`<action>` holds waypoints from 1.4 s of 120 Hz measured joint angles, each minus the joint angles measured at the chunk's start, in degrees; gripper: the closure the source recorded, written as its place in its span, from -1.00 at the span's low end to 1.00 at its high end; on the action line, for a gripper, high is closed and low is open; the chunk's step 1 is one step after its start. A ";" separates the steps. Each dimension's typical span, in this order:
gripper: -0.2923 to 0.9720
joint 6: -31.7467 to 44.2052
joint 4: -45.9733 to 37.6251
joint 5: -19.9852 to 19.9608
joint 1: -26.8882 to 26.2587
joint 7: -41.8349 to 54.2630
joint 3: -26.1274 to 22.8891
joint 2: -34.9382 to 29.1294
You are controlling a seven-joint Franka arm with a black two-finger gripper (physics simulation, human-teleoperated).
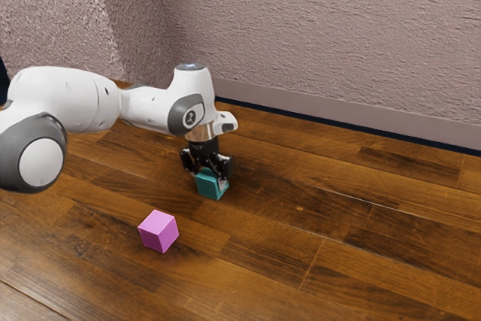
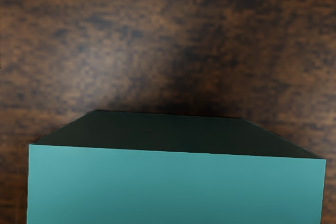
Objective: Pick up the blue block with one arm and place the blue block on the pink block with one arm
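The blue block (image 1: 213,188), teal in colour, rests on the wooden floor (image 1: 338,216) near the middle of the exterior view. My gripper (image 1: 211,179) points straight down over it, and its black fingers (image 1: 224,172) press the block's upper sides from both flanks. In the wrist view the blue block (image 2: 176,187) looms large just under my hand, its shadowed side face turned toward the dark floor (image 2: 157,35). The pink block (image 1: 158,231) lies apart on the floor, nearer the camera and toward the exterior view's left of the gripper.
A textured wall with a pale baseboard (image 1: 353,110) runs behind the work area. My white arm (image 1: 68,110) comes in from the exterior view's left. Open floor stretches to the exterior view's right.
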 joint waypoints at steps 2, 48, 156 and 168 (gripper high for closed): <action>-0.20 0.02 0.00 -0.16 0.02 -0.04 0.03 0.02; -0.09 0.25 -2.45 -1.63 0.30 -1.04 0.22 -2.29; -0.09 2.67 -37.02 -1.19 3.41 4.55 0.37 -32.66; -0.09 2.75 -38.82 -1.21 3.37 5.83 0.31 -34.08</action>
